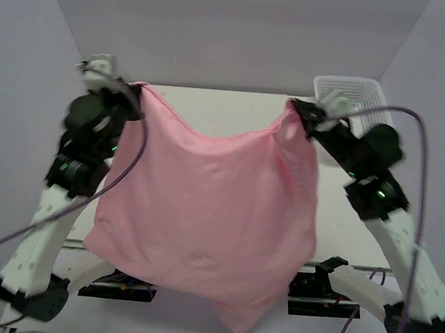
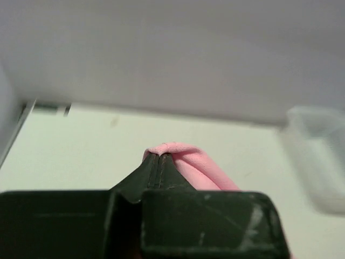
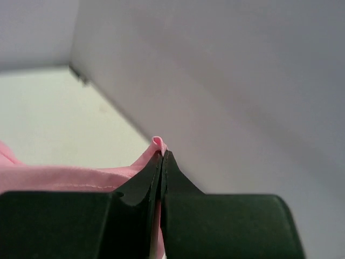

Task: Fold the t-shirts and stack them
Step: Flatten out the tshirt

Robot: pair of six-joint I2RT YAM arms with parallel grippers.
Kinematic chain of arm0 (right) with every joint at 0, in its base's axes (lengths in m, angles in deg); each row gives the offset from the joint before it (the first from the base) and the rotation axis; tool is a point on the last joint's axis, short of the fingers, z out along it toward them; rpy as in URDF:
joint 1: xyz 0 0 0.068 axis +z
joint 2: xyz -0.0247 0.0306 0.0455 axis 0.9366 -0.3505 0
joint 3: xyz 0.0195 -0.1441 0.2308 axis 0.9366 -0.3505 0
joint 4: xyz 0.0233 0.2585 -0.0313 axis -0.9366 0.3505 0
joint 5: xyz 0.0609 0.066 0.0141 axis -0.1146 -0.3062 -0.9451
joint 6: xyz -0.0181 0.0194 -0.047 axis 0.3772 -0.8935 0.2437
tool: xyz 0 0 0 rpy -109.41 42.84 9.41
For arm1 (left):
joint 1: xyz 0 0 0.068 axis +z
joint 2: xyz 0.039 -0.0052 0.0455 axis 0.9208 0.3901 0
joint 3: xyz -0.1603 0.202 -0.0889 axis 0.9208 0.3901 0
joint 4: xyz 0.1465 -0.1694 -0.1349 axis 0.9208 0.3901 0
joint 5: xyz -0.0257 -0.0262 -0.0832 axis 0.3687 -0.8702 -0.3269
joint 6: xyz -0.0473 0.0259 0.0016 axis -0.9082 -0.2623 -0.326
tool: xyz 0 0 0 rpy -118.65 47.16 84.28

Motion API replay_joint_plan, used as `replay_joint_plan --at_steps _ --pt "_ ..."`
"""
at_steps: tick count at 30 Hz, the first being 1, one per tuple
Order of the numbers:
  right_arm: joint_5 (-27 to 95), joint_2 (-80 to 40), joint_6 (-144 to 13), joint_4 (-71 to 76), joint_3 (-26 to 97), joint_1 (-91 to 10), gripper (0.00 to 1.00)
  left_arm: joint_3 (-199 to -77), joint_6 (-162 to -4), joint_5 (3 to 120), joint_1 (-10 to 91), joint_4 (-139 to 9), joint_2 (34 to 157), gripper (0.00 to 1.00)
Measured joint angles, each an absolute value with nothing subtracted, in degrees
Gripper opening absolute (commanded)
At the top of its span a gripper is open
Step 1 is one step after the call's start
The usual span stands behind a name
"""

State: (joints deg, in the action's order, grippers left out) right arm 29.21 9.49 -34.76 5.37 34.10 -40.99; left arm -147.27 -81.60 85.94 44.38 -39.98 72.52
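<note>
**A:** What do we have in the left gripper (image 2: 160,157)?

**B:** We see its black jaws pressed together. They pinch a rolled fold of the plain light-pink, thin-fabric cloth (image 1: 211,212) right at the tips.

**A:** And the right gripper (image 3: 162,155)?

**B:** We see the same there: jaws shut tight on the cloth, with a small pink nub poking out past the tips.

**A:** Where do we find the cloth?

**B:** From above, we see it hanging in the air between the two raised grippers, held by its upper corners. It sags in the middle and drapes over the pale table (image 1: 227,109), and its lowest corner hangs past the table's near edge.

**A:** Anything close by?

**B:** We see a white plastic mesh basket (image 1: 363,93) at the table's far right corner, just behind the right gripper.
</note>
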Motion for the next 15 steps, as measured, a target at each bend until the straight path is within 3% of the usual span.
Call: replay_joint_plan --at_steps 9,10,11,12,13,15 --pt "36.4 -26.2 -34.2 -0.6 28.2 -43.3 0.00 -137.3 -86.9 98.0 47.3 -41.6 110.4 0.00" --pt "36.9 -30.4 -34.5 -0.6 29.4 -43.9 0.05 -137.5 -87.4 98.3 48.2 -41.5 114.2 0.00" --pt "37.1 -34.3 -34.8 -0.2 31.2 -44.3 0.21 -138.1 -87.9 98.5 49.2 -41.1 117.9 0.00" --pt "37.3 -39.1 -35.4 0.3 34.1 -44.8 0.44 -139.5 -88.4 98.7 50.2 -40.1 121.5 0.05" --pt "37.5 -43.1 -36.2 1.1 37.3 -45.1 0.57 -142.0 -89.2 98.8 51.2 -39.1 125.5 0.29" --pt "38.4 -51.9 -37.5 2.3 45.8 -45.9 0.83 -147.5 -89.5 98.9 52.9 -37.8 132.2 0.66"
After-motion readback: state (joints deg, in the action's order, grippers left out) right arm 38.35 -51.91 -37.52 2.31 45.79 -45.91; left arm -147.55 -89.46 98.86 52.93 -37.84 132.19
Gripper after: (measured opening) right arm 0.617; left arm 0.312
